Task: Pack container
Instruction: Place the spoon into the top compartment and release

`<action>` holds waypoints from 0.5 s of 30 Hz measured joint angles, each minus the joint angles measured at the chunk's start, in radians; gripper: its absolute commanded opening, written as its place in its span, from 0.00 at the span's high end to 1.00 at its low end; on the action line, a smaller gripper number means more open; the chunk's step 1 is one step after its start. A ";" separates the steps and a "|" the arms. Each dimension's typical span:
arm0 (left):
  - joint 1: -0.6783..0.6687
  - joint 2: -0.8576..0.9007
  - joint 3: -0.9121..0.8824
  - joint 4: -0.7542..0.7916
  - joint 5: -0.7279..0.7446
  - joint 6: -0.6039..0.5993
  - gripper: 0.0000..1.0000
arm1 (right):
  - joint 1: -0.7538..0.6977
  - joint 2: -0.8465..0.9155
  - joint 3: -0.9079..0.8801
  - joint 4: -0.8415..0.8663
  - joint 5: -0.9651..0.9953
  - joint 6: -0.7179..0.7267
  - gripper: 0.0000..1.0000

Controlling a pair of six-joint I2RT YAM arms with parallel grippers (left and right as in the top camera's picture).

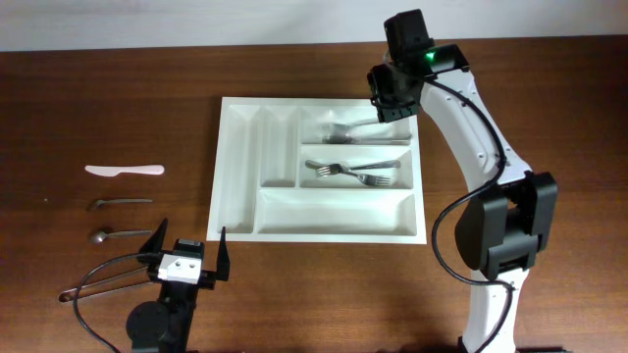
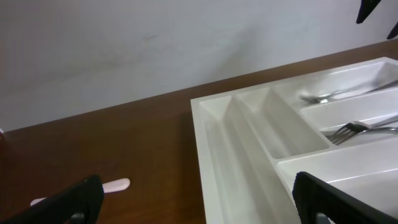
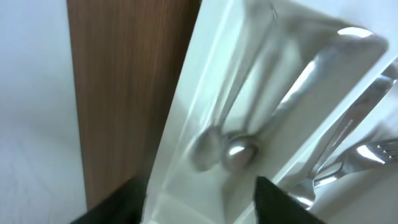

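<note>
**A robotics lab bench laid with kitchen ware**

Two robot arms are fixed at a brown wooden desk (image 1: 98, 98) set against a plain white wall (image 1: 147, 20). The right arm (image 1: 471, 127) is white and black, shows a lit green lamp (image 1: 429, 56), and has a black cable (image 1: 444, 230) looping beside it. More cables (image 1: 93, 279) trail by the left arm (image 1: 157, 319). A white cutlery tray (image 1: 240, 167) and loose utensils (image 1: 120, 202) in a tidy column look like test props.

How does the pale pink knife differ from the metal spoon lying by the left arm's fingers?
The knife is pale pink; the spoon is shiny grey metal. The knife ends in a flat blade, the spoon in a round bowl. The knife lies farther from the left gripper, the spoon nearer it. Both lie on the wooden table, outside the white tray.
</note>
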 measured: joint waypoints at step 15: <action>0.000 0.000 0.000 0.000 0.000 0.000 0.01 | -0.143 0.005 0.002 -0.049 0.089 -0.317 0.01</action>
